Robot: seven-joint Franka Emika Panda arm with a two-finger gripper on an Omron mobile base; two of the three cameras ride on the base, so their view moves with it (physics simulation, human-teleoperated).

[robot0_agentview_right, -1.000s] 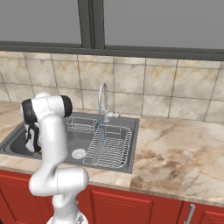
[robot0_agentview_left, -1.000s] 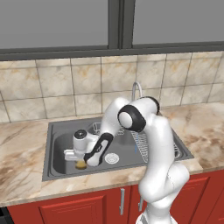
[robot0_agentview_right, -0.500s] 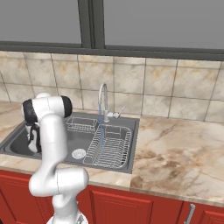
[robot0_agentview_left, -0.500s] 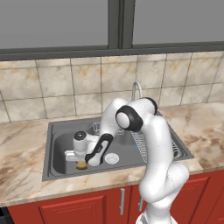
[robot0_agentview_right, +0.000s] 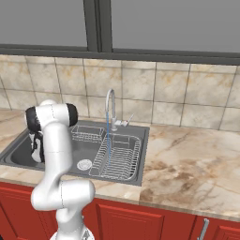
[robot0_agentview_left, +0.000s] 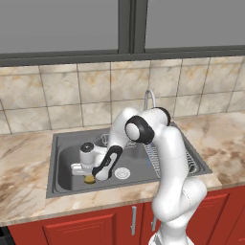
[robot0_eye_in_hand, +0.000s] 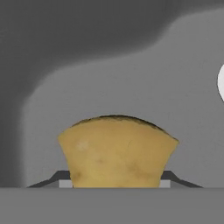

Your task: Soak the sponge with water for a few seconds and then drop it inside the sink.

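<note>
Currently, in the left base view, the gripper (robot0_agentview_left: 89, 175) is lowered into the left part of the sink (robot0_agentview_left: 64, 158), its fingers clamped on the sponge (robot0_agentview_left: 89, 179). The sponge sits directly below the gripper, just above or on the basin floor; contact cannot be determined. The round silver drain (robot0_agentview_left: 121, 173) lies just to the gripper's right. Compared with the earlier frames, arm and sponge positions appear almost unchanged.

From the right base view, the arm reaches down into the sink's left end. The water (robot0_agentview_right: 108, 140) falls from the faucet (robot0_agentview_right: 110, 107) onto the wire dish rack (robot0_agentview_right: 119, 157), well to the gripper's right.

Through the hand view, the sponge (robot0_eye_in_hand: 117, 151) is held between the fingertips (robot0_eye_in_hand: 61, 177), with the grey basin floor beyond.
</note>
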